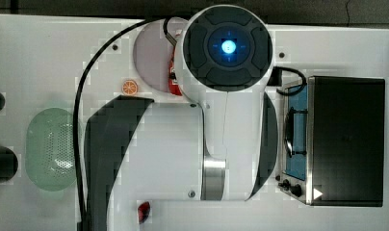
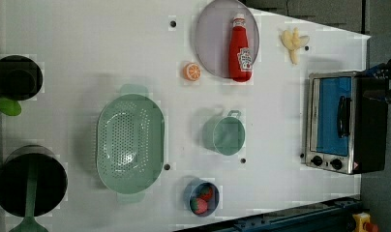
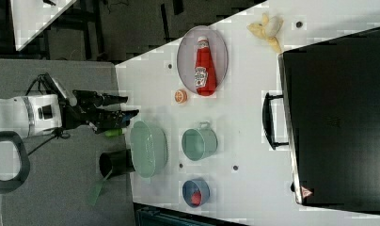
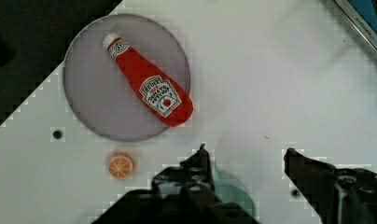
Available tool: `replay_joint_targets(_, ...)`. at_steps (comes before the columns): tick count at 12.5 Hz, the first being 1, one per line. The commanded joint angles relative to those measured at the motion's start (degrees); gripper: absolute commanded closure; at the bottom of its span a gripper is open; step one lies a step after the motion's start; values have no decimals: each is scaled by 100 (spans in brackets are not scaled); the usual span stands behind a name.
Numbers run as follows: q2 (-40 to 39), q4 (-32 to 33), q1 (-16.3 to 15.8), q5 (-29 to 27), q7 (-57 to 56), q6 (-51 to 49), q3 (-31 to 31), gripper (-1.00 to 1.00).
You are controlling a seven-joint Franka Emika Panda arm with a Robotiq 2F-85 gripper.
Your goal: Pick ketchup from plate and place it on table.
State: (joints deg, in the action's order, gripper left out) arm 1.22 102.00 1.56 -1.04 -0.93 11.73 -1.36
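Jaws (image 4: pixel 245 151) spread, empty, high above worktop (image 4: pixel 270 84). Ketchup (image 4: pixel 149 87) ahead of them, lying on plate (image 4: pixel 84 93), untouched. Nothing done yet: approach, grasp, lift, placement all remaining.

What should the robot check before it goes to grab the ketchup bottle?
1. Ketchup lying flat on the plate: ok.
2. Pincer open, holding nothing: ok.
3. Pincer over the bottle: not ok, it hangs beside the plate.
4. Nothing lying on top of the bottle: ok.
5. Bare table for setting it down: ok.
6. Orange slice apart from the bottle: ok.
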Motion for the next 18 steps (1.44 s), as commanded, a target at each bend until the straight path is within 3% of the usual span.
replay_joint_targets(1,993,426,518,-32,203,-881,-337,-60)
replay_joint_targets(3,992,428,518,-32,202,-879,-338,-99)
replay_joint_targets(9,685,425,494,-32,-576,-613,-413,-100)
replay_joint_targets(14,-13,411,434,-32,-1723,-142,-446,-100)
replay_joint_targets(18,-708,364,369,-29,-1913,319,-565,-100)
